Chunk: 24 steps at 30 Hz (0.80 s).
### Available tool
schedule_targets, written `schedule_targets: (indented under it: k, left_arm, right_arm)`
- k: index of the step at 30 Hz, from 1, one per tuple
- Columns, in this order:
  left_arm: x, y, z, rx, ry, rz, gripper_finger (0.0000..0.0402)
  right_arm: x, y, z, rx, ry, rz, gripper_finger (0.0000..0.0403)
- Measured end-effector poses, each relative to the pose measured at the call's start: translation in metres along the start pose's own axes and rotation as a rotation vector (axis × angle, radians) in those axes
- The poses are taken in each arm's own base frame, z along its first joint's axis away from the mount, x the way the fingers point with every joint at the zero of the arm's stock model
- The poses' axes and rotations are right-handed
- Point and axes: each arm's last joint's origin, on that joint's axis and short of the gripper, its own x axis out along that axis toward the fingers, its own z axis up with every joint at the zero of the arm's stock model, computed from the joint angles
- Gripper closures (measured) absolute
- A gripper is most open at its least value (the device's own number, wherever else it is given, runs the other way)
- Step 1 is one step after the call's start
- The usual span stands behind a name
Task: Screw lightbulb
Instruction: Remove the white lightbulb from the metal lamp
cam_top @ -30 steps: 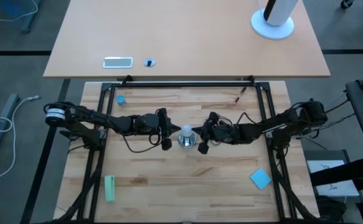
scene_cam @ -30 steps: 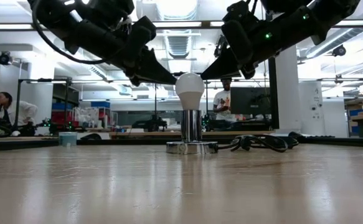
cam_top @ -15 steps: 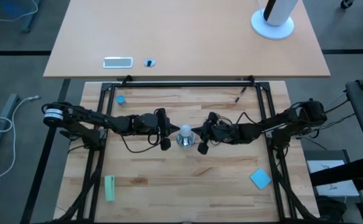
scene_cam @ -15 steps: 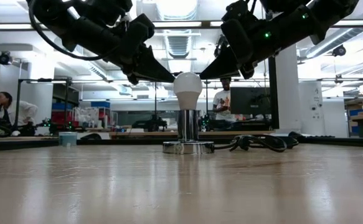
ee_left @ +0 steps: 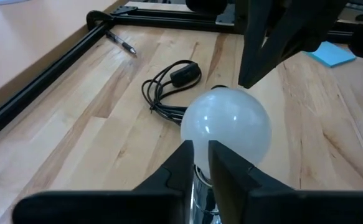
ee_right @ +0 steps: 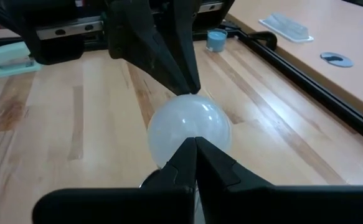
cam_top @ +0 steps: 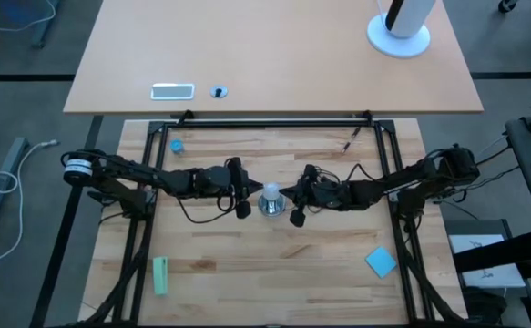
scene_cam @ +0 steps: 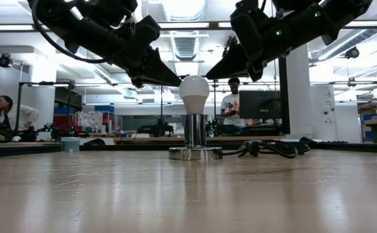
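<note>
low view puts your lightbulb [scene_cam: 194, 94] upright in the shiny silver socket [scene_cam: 195, 138] near the middle of the bench [scene_cam: 188, 194], its black cord [scene_cam: 272, 148] trailing off to one side. the left gripper [cam_top: 244, 193] and the right gripper [cam_top: 293, 198] sit on opposite sides of the bulb, tips pointing in at the glass head from just above it.

left wrist view shows your left fingers [ee_left: 231, 162] with a slim gap between them, a narrow set and nothing pinched in it; their tips sit right at the near face of the bulb, and whether they touch it you cannot tell from here. right wrist view shows the right jaws pressed fully together, the joined tip meeting the glass head [ee_right: 188, 127] low on its near side. neither gripper has the bulb clasped.

you look to be mid-screwing: the bulb is already seated in the socket, and the two tips appear to be working the head round by nudging it from either side. how far the thread has run in is hidden by the socket collar.

the next move calls for light, sideways pushes at the widest part of the glass, one tip steadying while the other turns. keep the force low, since the socket stands free on the bench and could slide or tip, and mind the cord behind it.
</note>
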Motion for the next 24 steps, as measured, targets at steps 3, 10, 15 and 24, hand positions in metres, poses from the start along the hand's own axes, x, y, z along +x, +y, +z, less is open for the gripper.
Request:
schedule_targets:
  k: [3, 10, 15, 24]
  left_arm:
    - [0.0, 0.0, 0.0, 0.0, 0.0, 0.0, 0.0347]
    - [0.0, 0.0, 0.0, 0.009, 0.0, -0.001, 0.0305]
    - [0.0, 0.0, 0.001, 0.017, -0.007, -0.007, 0.0289]
    - [0.0, 0.0, 0.008, 0.034, -0.079, -0.004, 0.0313]
  right_arm:
    - [-0.001, 0.0, 0.001, 0.014, -0.004, 0.001, 0.0403]
    - [-0.007, 0.0, 0.008, 0.023, -0.023, 0.076, 0.0403]
    - [-0.005, 0.003, 0.007, 0.025, -0.012, 0.138, 0.0403]
    - [0.004, 0.005, -0.004, 0.03, 0.03, 0.119, 0.0403]
